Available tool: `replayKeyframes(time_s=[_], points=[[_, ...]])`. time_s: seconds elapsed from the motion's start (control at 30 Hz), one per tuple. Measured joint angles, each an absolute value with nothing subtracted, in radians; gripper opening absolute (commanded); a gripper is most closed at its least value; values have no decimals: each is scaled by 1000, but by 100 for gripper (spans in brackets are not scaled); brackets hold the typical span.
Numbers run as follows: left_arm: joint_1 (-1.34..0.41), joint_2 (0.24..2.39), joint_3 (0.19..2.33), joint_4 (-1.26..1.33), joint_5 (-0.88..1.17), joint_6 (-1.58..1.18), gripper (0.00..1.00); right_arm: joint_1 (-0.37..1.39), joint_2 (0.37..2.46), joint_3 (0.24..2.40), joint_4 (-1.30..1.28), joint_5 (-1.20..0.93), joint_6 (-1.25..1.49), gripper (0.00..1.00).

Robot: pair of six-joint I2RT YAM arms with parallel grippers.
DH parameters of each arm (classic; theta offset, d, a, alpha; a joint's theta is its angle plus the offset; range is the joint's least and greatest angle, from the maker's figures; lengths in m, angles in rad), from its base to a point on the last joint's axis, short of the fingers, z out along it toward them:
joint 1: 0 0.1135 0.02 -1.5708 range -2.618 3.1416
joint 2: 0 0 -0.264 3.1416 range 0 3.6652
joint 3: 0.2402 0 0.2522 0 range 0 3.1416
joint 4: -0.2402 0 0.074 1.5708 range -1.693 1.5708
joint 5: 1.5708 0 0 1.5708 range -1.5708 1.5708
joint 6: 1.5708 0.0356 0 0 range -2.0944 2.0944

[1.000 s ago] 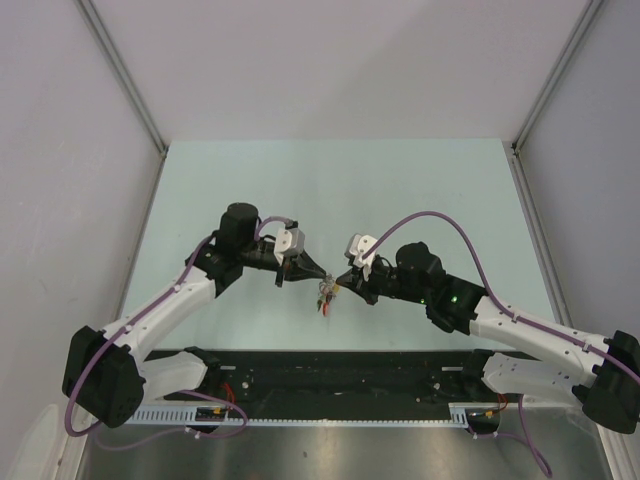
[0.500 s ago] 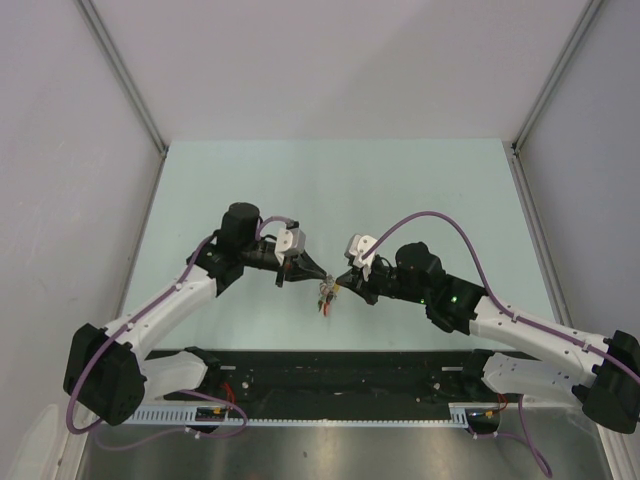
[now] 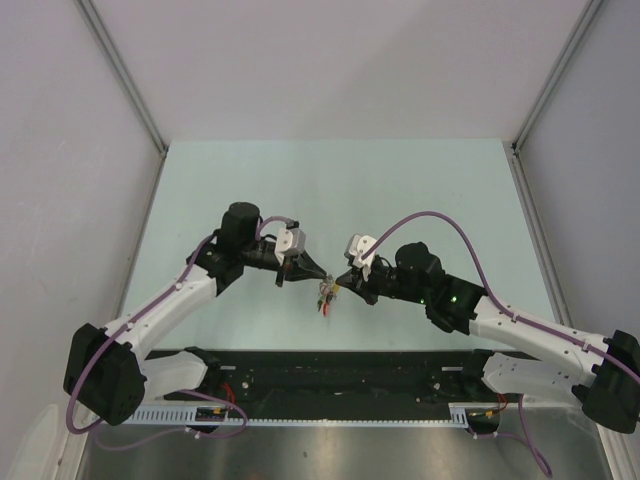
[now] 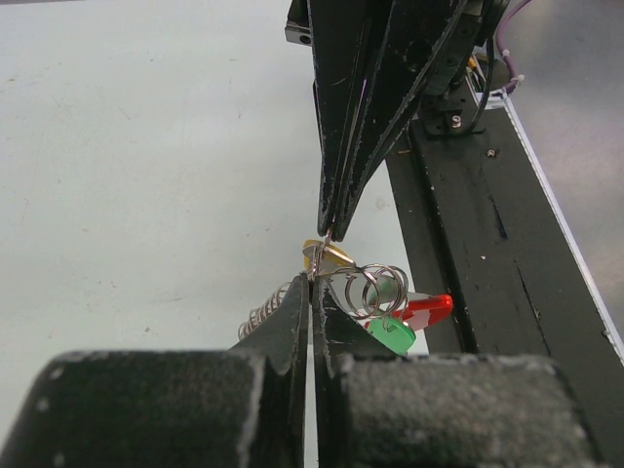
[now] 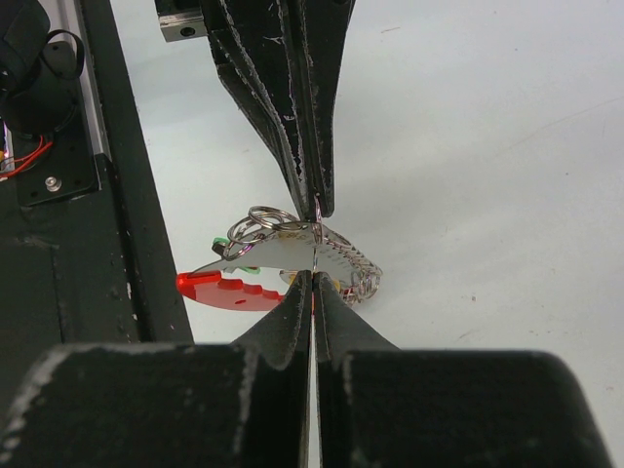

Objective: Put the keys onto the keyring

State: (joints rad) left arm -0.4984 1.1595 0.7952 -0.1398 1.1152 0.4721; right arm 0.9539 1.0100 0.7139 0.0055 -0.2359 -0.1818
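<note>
The keyring [image 3: 327,293] hangs above the table between both grippers. In the right wrist view its pale grey ridged tag [image 5: 291,252] and red curved band [image 5: 226,290] show, with wire split rings [image 5: 256,220] on top. My left gripper [image 4: 312,291] is shut on a thin wire loop of the keyring. My right gripper [image 5: 314,281] is shut on the same bundle from the opposite side; its fingers [image 4: 353,117] reach down to it in the left wrist view. The green key [image 4: 393,335] hangs on the rings. The yellow-orange key [image 4: 328,254] sits at the pinch point. The red key cannot be told apart from the red band.
The black rail [image 3: 340,372] with cables runs along the table's near edge, just below the bundle. The pale green tabletop [image 3: 340,190] stretches behind the grippers, between grey side walls. The left gripper's fingers [image 5: 292,107] fill the top of the right wrist view.
</note>
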Motion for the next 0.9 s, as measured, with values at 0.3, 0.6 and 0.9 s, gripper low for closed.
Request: replayKeyframes(time_s=[0.3, 0.6, 0.9], points=[[-498, 1165, 796, -145, 1128, 480, 1, 954, 1010, 714, 5, -232, -182, 0], [-499, 1168, 803, -155, 1129, 481, 0, 954, 1010, 714, 6, -233, -184, 0], [-502, 1180, 816, -180, 1128, 506, 0, 954, 1010, 714, 5, -233, -186, 0]])
